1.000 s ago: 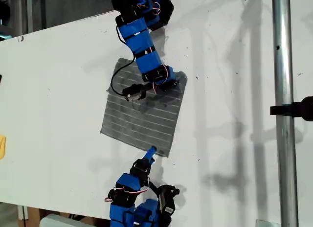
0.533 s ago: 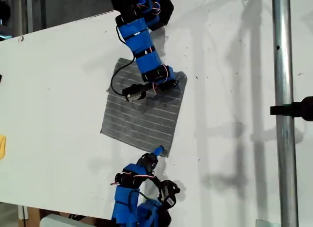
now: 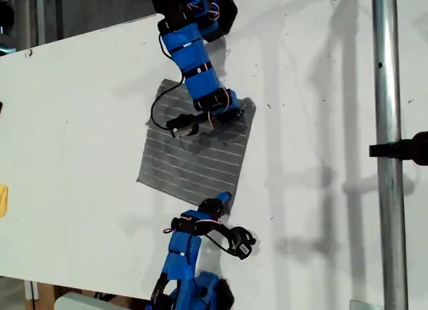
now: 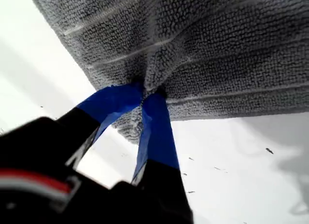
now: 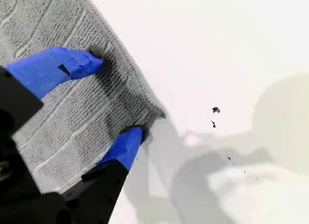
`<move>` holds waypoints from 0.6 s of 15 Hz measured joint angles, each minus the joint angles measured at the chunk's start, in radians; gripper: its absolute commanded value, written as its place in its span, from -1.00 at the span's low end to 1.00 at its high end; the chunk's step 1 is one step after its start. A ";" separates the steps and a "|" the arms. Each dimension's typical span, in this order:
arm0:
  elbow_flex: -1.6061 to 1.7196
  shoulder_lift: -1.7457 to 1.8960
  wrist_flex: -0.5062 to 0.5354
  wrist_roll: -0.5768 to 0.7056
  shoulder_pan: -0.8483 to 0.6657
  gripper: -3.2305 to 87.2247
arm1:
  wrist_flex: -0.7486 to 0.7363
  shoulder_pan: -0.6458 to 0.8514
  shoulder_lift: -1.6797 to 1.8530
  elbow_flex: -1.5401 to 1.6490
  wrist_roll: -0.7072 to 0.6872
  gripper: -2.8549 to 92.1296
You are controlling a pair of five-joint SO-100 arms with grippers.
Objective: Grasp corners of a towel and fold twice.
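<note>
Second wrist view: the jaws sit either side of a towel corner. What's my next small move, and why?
Probably close my second gripper on the corner. Its jaws are open, with both fingertips on the towel astride that corner, while my first gripper is shut on a bunched bit of the towel's edge. Lifting before both hold would likely drag the cloth.

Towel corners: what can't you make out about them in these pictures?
Exterior view: the upper arm covers the grip near one corner of the towel.
First wrist view: bunched cloth hides the jaws' tips on my first gripper.
Second wrist view: beyond my second gripper, open at one corner, the frame edge cuts off the rest.
</note>
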 measured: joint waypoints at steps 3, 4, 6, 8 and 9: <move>-0.028 -0.041 -0.002 -0.064 0.011 -0.97 | -0.003 -0.002 0.018 0.002 0.003 -0.94; -0.028 -0.043 -0.002 -0.074 0.014 -0.99 | -0.009 -0.002 0.031 0.002 0.005 -0.94; -0.031 -0.043 -0.002 -0.083 0.014 -0.99 | -0.012 -0.002 0.041 0.002 0.006 -0.94; -0.057 -0.044 0.002 -0.089 0.018 -0.99 | -0.012 -0.008 0.041 0.002 0.005 -0.94; -0.075 -0.044 0.002 -0.092 0.026 -0.99 | -0.012 -0.014 0.041 0.002 0.005 -0.94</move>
